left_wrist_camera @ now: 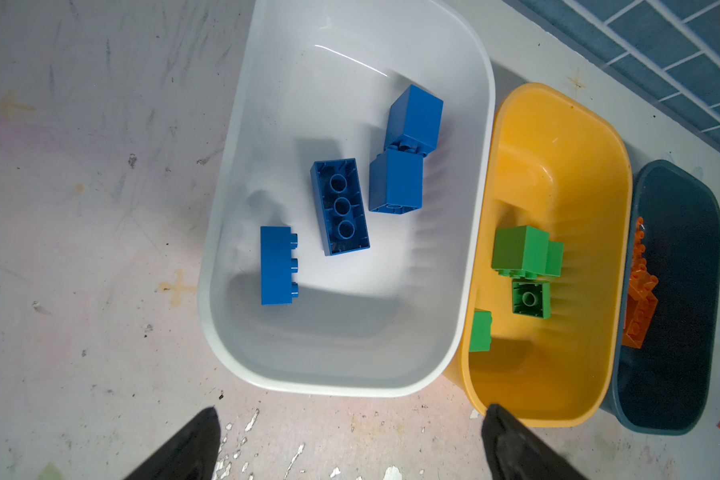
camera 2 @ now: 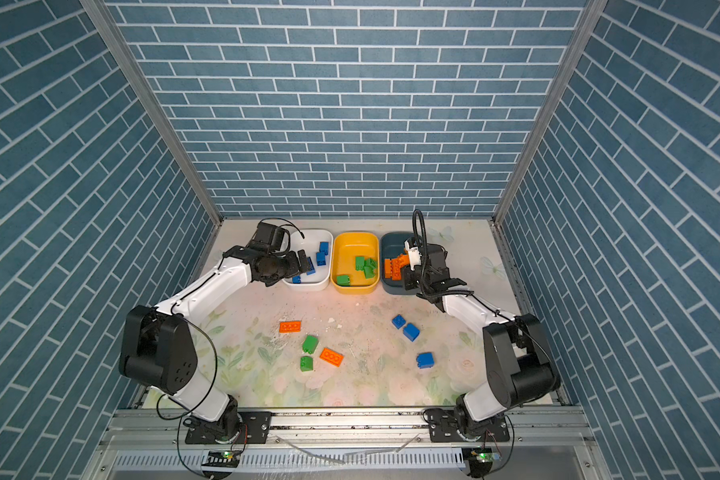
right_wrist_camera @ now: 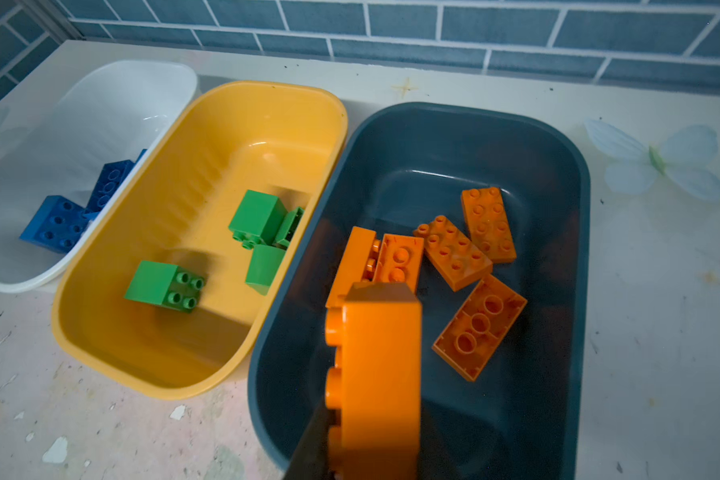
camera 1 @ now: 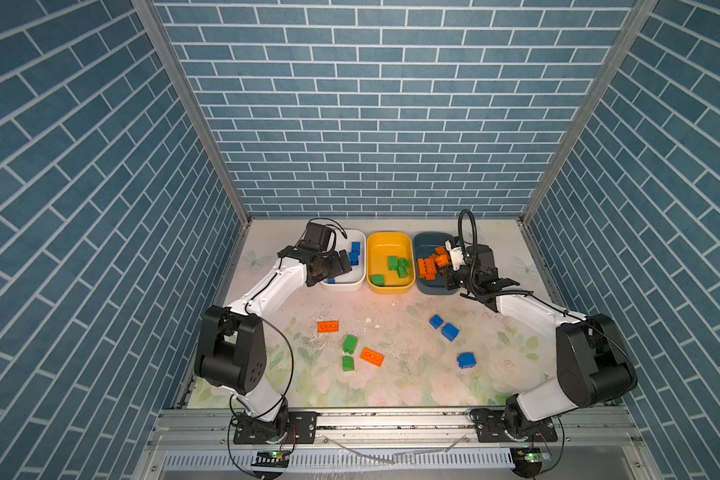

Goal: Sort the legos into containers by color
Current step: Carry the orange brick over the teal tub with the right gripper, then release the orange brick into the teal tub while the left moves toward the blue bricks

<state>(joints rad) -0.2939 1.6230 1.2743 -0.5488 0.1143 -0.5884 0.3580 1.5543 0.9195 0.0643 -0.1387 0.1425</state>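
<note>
Orange lego [right_wrist_camera: 379, 353], right wrist view: clamped in your right gripper [right_wrist_camera: 366, 399], long axis along the fingers, over the teal tub [right_wrist_camera: 558, 257].
Left wrist view: left gripper [left_wrist_camera: 350, 415] wide, empty, at the white tub [left_wrist_camera: 225, 199] rim.
A top view: seven legos [camera 1: 371, 357] lie loose on the table [camera 1: 412, 386].

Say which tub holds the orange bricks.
The dark teal tub, rightmost in both top views. The white tub holds blue bricks, the yellow tub green bricks.
</note>
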